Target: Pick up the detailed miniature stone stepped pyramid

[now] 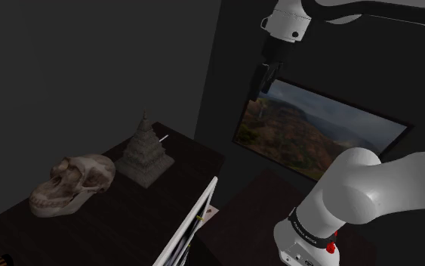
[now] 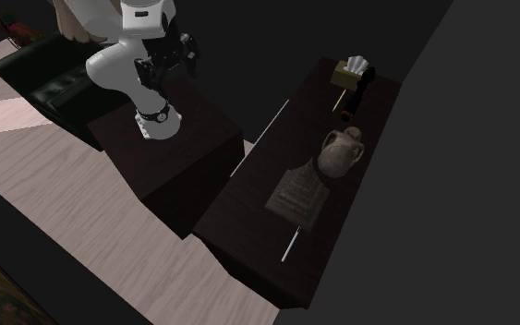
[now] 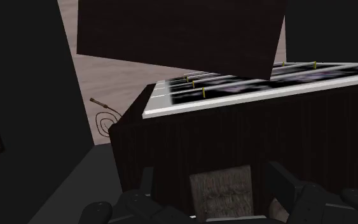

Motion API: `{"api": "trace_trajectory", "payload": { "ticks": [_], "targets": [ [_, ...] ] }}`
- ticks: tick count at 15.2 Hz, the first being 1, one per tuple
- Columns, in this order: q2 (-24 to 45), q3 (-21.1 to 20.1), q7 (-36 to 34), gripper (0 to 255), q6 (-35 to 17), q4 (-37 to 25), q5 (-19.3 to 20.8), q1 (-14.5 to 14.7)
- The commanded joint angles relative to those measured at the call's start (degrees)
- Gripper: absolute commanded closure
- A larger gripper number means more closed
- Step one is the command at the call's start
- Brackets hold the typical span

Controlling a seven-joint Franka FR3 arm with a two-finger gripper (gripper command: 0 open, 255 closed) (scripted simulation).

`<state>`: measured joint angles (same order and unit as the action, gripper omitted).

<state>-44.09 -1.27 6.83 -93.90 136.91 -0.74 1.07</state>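
Observation:
The stepped pyramid (image 1: 144, 151) is a grey stone-like model with a pointed top, standing on the dark long table (image 1: 112, 219) beside a skull. From above, in the second exterior view, the pyramid (image 2: 299, 192) reads as a square slab. My black gripper (image 1: 267, 78) hangs high in the air, well to the shoulder view's right of the pyramid and far above it. In the wrist view the gripper (image 3: 214, 184) is open, its fingers (image 3: 147, 181) apart, and the pyramid (image 3: 220, 193) lies far below between them, untouched.
A pale skull (image 1: 71, 184) sits close beside the pyramid. A white flat panel (image 1: 192, 223) leans at the table's edge. A landscape picture (image 1: 316, 128) hangs on the dark wall. A thin pen (image 2: 292, 242), a tissue box (image 2: 352, 69) and a dark bottle (image 2: 359, 90) share the table.

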Motion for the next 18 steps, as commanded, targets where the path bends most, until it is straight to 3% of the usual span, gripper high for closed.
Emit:
{"api": "trace_trajectory", "payload": {
  "ticks": [1, 9, 18],
  "targets": [
    [0.0, 0.0, 0.0, 0, 0.0, 0.0, 0.0, 0.0],
    [16.9, -3.6, -2.9, 0, -10.1, -5.0, -1.3, 1.4],
    [37.2, -7.1, -6.5, 0, -17.2, -16.1, -0.2, 2.5]
  ]
}}
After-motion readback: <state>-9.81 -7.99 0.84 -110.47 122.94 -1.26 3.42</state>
